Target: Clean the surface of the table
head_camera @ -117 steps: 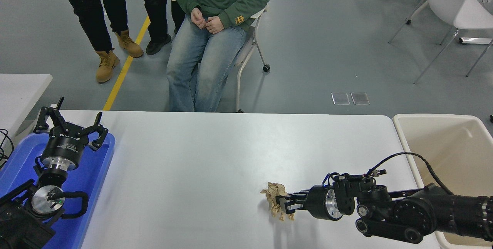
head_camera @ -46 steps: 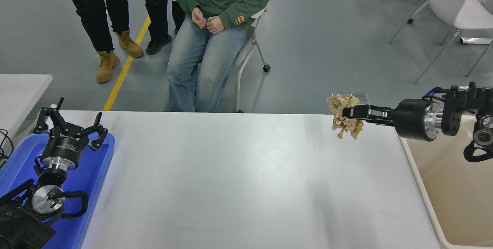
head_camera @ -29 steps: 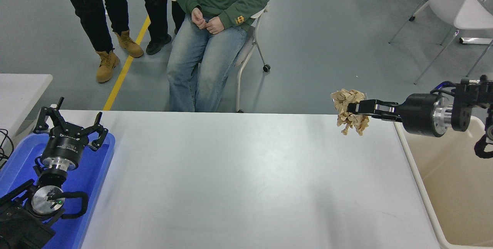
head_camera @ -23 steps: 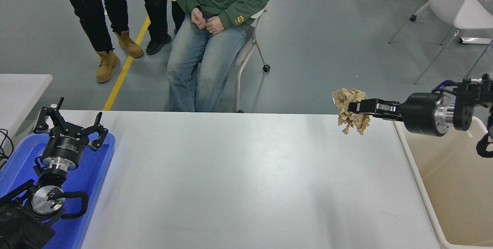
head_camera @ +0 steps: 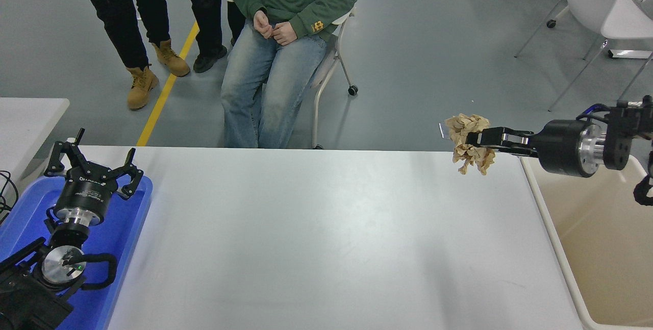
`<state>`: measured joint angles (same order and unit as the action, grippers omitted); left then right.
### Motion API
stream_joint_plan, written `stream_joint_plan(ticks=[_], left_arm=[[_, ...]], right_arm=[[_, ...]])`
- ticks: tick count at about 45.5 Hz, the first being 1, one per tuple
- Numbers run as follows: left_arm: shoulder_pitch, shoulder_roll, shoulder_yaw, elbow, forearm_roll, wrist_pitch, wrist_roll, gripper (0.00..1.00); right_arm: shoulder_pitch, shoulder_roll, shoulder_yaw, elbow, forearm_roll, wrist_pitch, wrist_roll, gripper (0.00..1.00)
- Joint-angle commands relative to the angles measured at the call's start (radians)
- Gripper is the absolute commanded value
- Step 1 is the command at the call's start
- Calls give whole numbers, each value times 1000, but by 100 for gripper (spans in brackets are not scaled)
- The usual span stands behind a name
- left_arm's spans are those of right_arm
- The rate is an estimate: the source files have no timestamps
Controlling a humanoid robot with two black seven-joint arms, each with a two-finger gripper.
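The white table surface (head_camera: 316, 238) fills the lower middle of the head view and has nothing lying on it. My right gripper (head_camera: 475, 140) comes in from the right edge, raised above the table's far right corner. It is shut on a crumpled brown paper ball (head_camera: 470, 142), which hangs in the air just left of the beige bin (head_camera: 592, 218). My left gripper (head_camera: 92, 167) is parked at the lower left over the blue tray (head_camera: 125, 228), fingers spread open and empty.
A seated person in a green sweater (head_camera: 285, 39) is at the far side, with two standing people (head_camera: 148, 24) to the left. A smaller white table (head_camera: 25, 121) is at the left edge. White chairs (head_camera: 602, 8) stand at the top right.
My right gripper took the paper ball off the table's near right part, lifted it up and to the far right, and has kept drifting slightly right toward the bin.
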<state>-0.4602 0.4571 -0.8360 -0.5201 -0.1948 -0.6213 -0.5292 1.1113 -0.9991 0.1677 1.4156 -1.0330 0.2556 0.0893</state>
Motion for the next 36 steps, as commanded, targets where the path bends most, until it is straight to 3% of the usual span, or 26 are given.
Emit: stream_joint_plan(ticks=[1, 26, 36], left_arm=[[1, 0, 0, 0, 0, 0, 0, 100], [1, 0, 0, 0, 0, 0, 0, 100], [0, 0, 0, 0, 0, 2, 0, 100]], right_arm=[[1, 2, 1, -118, -1, -9, -3, 0], [-10, 69, -28, -530, -2, -58, -2, 0], [-11, 181, -99, -820, -1, -64, 4, 0]])
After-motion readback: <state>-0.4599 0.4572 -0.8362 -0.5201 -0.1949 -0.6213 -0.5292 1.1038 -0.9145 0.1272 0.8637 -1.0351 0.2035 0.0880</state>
